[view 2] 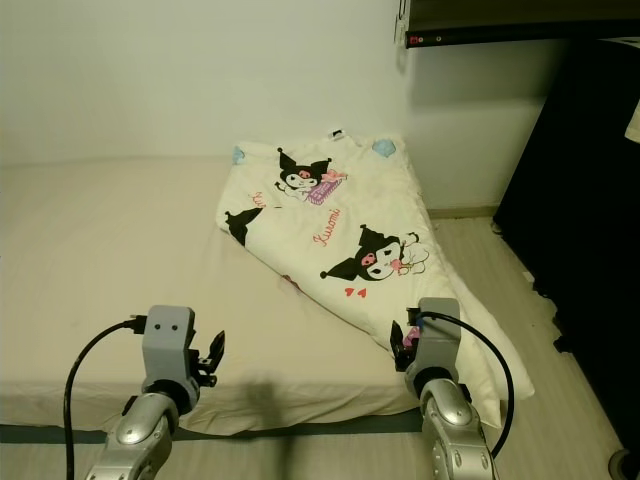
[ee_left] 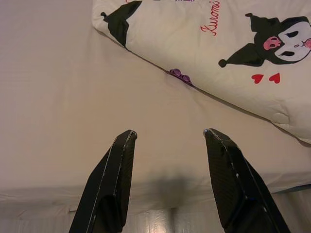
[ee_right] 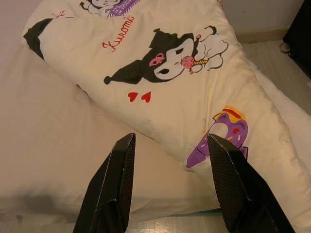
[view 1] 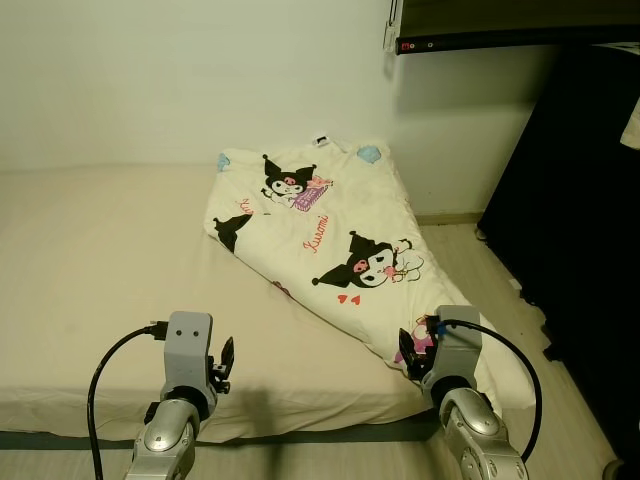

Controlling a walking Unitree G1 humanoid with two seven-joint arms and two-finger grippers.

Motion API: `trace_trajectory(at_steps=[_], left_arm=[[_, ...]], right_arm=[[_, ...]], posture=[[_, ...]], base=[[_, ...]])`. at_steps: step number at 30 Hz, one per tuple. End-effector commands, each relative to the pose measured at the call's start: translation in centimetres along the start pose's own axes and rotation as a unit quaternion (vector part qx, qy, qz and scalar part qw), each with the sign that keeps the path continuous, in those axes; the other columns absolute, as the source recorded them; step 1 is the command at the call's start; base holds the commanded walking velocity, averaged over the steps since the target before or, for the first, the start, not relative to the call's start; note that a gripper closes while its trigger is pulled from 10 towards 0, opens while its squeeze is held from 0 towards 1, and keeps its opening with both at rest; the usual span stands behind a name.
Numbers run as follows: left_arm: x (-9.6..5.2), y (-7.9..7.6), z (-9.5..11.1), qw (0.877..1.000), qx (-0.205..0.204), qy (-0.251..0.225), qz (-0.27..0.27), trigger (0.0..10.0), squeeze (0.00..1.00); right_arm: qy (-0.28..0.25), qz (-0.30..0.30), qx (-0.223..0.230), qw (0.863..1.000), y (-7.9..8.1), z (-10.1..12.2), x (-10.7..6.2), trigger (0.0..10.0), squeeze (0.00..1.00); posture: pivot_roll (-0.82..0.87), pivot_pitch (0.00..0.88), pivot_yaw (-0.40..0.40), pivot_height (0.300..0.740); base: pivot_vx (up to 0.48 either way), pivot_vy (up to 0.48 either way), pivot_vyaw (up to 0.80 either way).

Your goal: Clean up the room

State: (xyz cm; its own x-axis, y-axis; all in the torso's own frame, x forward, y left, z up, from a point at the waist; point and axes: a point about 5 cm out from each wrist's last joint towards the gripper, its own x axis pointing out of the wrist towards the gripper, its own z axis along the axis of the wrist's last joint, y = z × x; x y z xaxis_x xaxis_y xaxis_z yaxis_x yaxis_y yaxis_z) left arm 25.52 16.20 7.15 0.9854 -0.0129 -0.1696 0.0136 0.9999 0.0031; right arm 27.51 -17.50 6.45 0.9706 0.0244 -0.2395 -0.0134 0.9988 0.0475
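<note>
A cream quilt (view 1: 330,225) printed with black cartoon characters lies folded and crooked on the right part of a beige mattress (view 1: 90,260), its lower corner hanging over the front right edge. My left gripper (ee_left: 167,141) is open above the mattress's front edge, a little left of the quilt. The right gripper (ee_right: 170,143) is open too, just above the quilt's lower corner (ee_right: 218,136) with the purple print. Nothing is between either pair of fingers.
A dark wardrobe or cabinet (view 1: 580,200) stands at the right, with a strip of pale wooden floor (view 1: 500,290) between it and the bed. A white wall (view 1: 200,70) runs behind the mattress. A dark shelf (view 1: 500,40) hangs at the top right.
</note>
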Motion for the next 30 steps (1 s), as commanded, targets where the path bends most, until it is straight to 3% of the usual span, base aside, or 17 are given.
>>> trace_trajectory(at_steps=[1, 13, 17, 25, 30], left_arm=[[-0.21, 0.52, -0.23, 1.0, 0.002, 0.005, 0.005, 10.0, 0.0], [-0.19, 0.67, -0.13, 1.0, 0.003, 0.003, 0.009, 10.0, 0.0], [-0.19, 0.78, 0.05, 1.0, 0.011, -0.003, 0.013, 10.0, 0.0], [-0.46, 0.55, -0.04, 1.0, 0.015, 0.002, 0.012, 10.0, 0.0], [-0.23, 0.25, 0.02, 1.0, 0.019, 0.008, 0.015, 10.0, 0.0]], right_arm=[[0.01, 0.006, 0.005, 1.0, 0.36, -0.51, -0.03, 10.0, 0.0], [0.009, 0.01, 0.006, 1.0, 0.57, -0.42, 0.29, 10.0, 0.0], [0.009, 0.01, 0.007, 1.0, 0.63, -0.4, 0.33, 10.0, 0.0], [0.009, 0.009, 0.009, 1.0, 0.72, -0.53, 0.27, 10.0, 0.0], [0.009, 0.007, 0.011, 1.0, 0.73, -0.58, 0.3, 10.0, 0.0]], posture=[[-0.05, 0.139, 0.045, 0.733], [-0.04, 0.131, 0.043, 0.733], [-0.04, 0.13, 0.045, 0.733], [-0.03, 0.131, 0.048, 0.733], [-0.03, 0.13, 0.053, 0.733]], base=[[0.0, 0.472, 0.0], [0.0, 0.472, 0.0], [0.0, 0.0, 0.0], [0.0, -0.48, 0.0], [0.0, -0.132, 0.0]])
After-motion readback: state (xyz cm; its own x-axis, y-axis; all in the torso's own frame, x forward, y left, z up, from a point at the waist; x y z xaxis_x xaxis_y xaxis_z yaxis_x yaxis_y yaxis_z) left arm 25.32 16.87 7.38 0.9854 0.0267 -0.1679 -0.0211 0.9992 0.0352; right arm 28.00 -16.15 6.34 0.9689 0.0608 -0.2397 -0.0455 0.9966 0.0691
